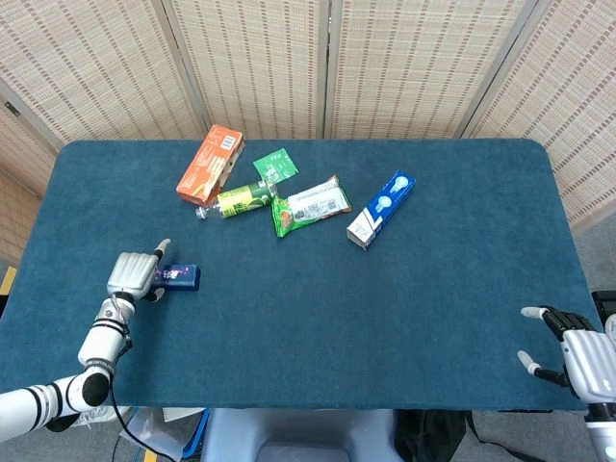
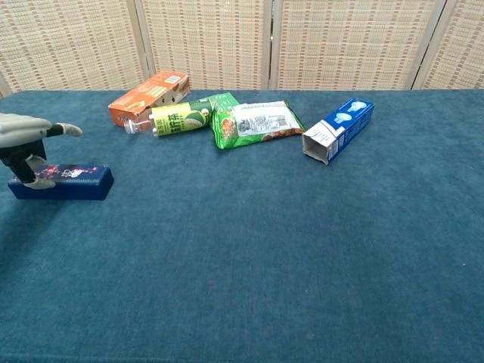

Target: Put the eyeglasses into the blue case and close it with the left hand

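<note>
Obstacles cluster in upper middle of frame: orange box [image 1: 210, 163], green bottle [image 1: 240, 201], green packet [image 1: 310, 205], blue-white carton [image 1: 381, 209]. Blue case [image 1: 176, 277] lies at lower left. Worktop [image 1: 404, 318] bare across centre and right.

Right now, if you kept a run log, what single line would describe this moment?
left robot hand: resting on closed blue case | right robot hand: open, idle at table edge | eyeglasses: not visible
</note>
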Tool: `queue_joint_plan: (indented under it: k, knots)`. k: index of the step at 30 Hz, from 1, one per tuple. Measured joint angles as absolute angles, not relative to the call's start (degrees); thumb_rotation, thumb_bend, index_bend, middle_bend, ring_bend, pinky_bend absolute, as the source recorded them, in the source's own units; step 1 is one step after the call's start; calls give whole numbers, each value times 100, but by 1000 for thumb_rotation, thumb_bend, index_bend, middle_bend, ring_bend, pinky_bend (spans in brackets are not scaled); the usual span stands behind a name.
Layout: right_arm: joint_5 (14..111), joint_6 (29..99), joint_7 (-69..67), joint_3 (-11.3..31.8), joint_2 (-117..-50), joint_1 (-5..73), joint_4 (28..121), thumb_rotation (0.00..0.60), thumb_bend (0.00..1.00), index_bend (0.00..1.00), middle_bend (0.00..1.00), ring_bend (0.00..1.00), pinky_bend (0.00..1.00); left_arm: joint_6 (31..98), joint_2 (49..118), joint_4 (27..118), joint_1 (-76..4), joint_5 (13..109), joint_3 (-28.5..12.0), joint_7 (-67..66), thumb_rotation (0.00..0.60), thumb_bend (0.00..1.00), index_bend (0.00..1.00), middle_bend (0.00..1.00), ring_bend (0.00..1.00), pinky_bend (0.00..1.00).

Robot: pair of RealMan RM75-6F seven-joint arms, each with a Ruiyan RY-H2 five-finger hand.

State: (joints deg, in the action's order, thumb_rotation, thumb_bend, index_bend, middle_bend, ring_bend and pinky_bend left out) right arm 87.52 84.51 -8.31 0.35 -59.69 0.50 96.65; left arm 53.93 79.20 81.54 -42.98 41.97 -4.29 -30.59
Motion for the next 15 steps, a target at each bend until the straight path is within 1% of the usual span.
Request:
queue_joint_plan:
  k: [2, 5, 6, 8, 11, 15]
  knots:
    - [8742, 8456, -831, 47, -5963, 52, 9661, 600, 207, 294, 293, 299, 263, 5580, 7802, 8404, -4172, 4341, -472, -2862, 600, 256, 7, 546, 511, 756]
    - [8727, 8460, -833, 67, -5940, 58, 9644, 600, 207, 295, 293, 299, 263, 5905, 7624, 8773, -3977, 4466, -518, -2692, 600, 256, 40, 424, 386, 598]
    - [8724, 8461, -832, 74, -5928, 61, 9634, 600, 207, 295, 293, 299, 263, 6027, 7580, 8870, -3911, 4501, -531, -2646, 600, 256, 47, 403, 365, 572]
    - [8718, 8457, -824, 83, -5908, 69, 9619, 600, 207, 295, 293, 299, 263, 6348, 7494, 9068, -3743, 4604, -550, -2543, 600, 256, 57, 327, 293, 485]
    - [8715, 8447, -821, 94, -5875, 81, 9615, 600, 209, 295, 293, 299, 263, 6858, 7396, 9292, -3455, 4843, -549, -2375, 600, 256, 58, 261, 232, 410]
    - [8730, 8469, -838, 114, -5831, 90, 9608, 600, 210, 295, 293, 299, 263, 7531, 7310, 9462, -3032, 5286, -477, -2186, 600, 256, 62, 204, 185, 318]
